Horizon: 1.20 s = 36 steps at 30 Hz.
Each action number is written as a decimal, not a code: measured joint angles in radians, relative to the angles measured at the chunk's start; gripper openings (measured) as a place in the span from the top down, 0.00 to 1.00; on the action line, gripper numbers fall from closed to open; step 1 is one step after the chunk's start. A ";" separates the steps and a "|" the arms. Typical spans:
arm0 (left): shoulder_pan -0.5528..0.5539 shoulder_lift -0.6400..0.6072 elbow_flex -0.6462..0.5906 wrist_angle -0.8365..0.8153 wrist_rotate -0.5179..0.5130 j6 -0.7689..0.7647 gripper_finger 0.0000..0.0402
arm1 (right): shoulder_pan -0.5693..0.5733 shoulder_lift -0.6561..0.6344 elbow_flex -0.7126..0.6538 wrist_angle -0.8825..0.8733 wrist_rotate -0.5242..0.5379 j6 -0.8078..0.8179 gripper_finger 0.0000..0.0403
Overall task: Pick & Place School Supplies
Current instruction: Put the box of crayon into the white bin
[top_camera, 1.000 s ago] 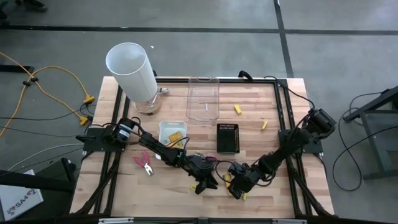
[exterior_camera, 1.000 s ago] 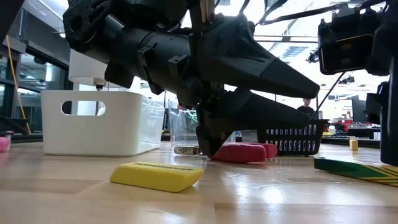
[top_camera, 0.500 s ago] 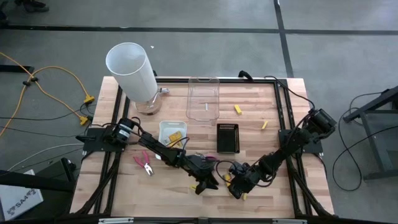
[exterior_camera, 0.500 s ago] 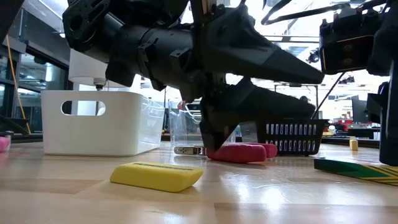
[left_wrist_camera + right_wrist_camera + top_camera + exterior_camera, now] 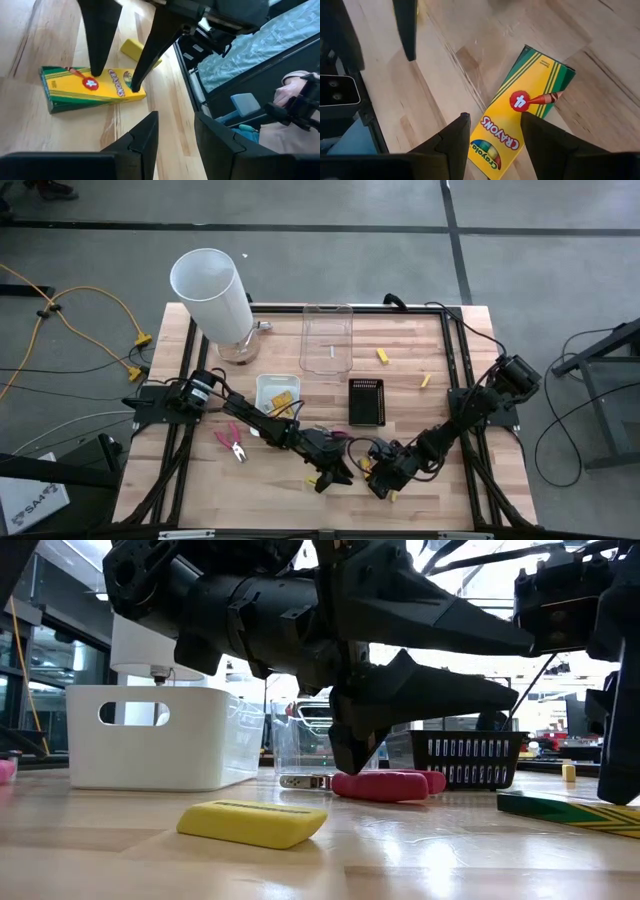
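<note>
R gripper (image 5: 492,137) open over crayon pack (image 5: 520,117) nr table's front edge; L gripper (image 5: 175,140) empty, half-open. Next: drop, pinch.

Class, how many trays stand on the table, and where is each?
3. The white tray sits left of centre, the clear tray by the far edge, and the black tray right of the white one. The arms might hide another.
</note>
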 joint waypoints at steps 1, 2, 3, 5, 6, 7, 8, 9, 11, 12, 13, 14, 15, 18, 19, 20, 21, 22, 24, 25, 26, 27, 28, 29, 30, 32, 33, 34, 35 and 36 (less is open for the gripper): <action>0.000 0.000 0.000 -0.004 0.000 0.000 0.70 | 0.001 0.000 0.000 0.001 -0.002 0.001 0.58; 0.000 0.000 0.000 -0.005 0.000 0.000 0.70 | 0.002 -0.001 0.000 0.003 -0.003 0.002 0.58; 0.000 0.000 0.000 -0.004 0.000 0.000 0.70 | 0.005 -0.002 0.000 0.004 0.000 0.002 0.58; 0.000 0.000 0.000 -0.004 0.000 0.000 0.70 | 0.006 -0.006 -0.001 0.008 0.005 0.003 0.58; 0.000 0.000 0.000 -0.005 0.000 0.000 0.70 | 0.006 -0.006 -0.001 0.012 0.005 0.002 0.58; 0.000 0.000 0.000 -0.005 0.000 0.000 0.70 | 0.006 -0.006 -0.001 0.012 0.005 0.002 0.58; 0.000 0.000 0.000 -0.005 0.000 0.000 0.70 | 0.007 -0.006 -0.001 0.012 0.005 0.003 0.58; 0.000 0.000 0.000 -0.005 0.000 0.000 0.70 | 0.006 -0.006 -0.001 0.012 0.005 0.002 0.58; 0.000 0.000 0.000 -0.009 0.000 0.001 0.70 | 0.006 -0.006 -0.001 0.012 0.005 0.002 0.58; 0.000 0.000 0.000 -0.010 0.000 0.000 0.70 | 0.006 -0.006 -0.001 0.012 0.005 0.001 0.58; 0.000 0.000 0.000 -0.009 0.000 0.001 0.70 | 0.006 -0.006 -0.001 0.012 0.005 0.001 0.58; 0.000 0.000 0.000 -0.009 0.000 0.001 0.70 | 0.006 -0.006 -0.001 0.013 0.005 0.000 0.58; 0.000 0.000 0.000 -0.009 0.000 0.001 0.70 | 0.006 -0.006 -0.001 0.013 0.005 0.000 0.58; 0.000 0.000 0.000 -0.009 0.000 0.001 0.70 | 0.006 -0.006 -0.001 0.010 0.003 0.000 0.58; 0.000 0.000 0.000 -0.009 0.000 0.001 0.70 | 0.006 -0.007 -0.001 0.006 0.004 0.000 0.58; 0.000 0.000 0.000 -0.009 0.000 0.001 0.70 | 0.006 -0.007 -0.001 0.000 0.004 0.000 0.58; 0.000 0.000 0.000 -0.009 0.000 0.001 0.70 | 0.006 -0.007 -0.001 -0.007 0.005 0.000 0.58; 0.000 0.000 0.000 -0.009 0.000 0.001 0.70 | 0.006 -0.007 -0.001 -0.010 0.005 0.000 0.58; 0.000 0.000 0.000 -0.009 0.000 0.001 0.70 | 0.006 -0.007 -0.001 -0.015 0.005 0.000 0.58; 0.000 0.000 0.000 -0.009 0.000 0.001 0.70 | 0.006 -0.007 -0.001 -0.018 0.005 0.000 0.58; 0.000 0.000 0.000 -0.009 0.000 0.001 0.70 | 0.006 -0.008 0.000 -0.021 0.005 0.000 0.58; 0.000 0.000 0.000 -0.009 0.000 0.001 0.70 | 0.006 -0.008 0.000 -0.027 0.005 0.000 0.58; 0.000 0.000 0.000 -0.009 0.000 0.001 0.70 | 0.006 -0.008 0.000 -0.034 0.006 0.000 0.58; 0.000 0.000 0.000 -0.009 0.000 0.001 0.70 | 0.006 -0.009 0.001 -0.042 0.006 0.000 0.58; 0.000 0.000 0.000 -0.009 0.000 0.001 0.70 | 0.006 -0.010 0.002 -0.050 0.007 0.002 0.58; 0.000 0.000 0.000 -0.009 0.000 0.001 0.70 | 0.006 -0.010 0.002 -0.064 0.011 0.005 0.58; 0.000 0.000 0.000 -0.009 0.000 0.001 0.70 | 0.006 -0.010 0.002 -0.069 0.013 0.006 0.58; 0.000 0.000 0.000 -0.009 0.000 0.001 0.70 | 0.006 -0.010 0.002 -0.071 0.014 0.006 0.58; 0.000 0.000 0.000 -0.009 0.000 0.001 0.70 | 0.006 -0.010 0.002 -0.071 0.015 0.006 0.58; 0.000 0.000 0.000 -0.009 0.000 0.001 0.70 | 0.006 -0.010 0.002 -0.071 0.015 0.006 0.58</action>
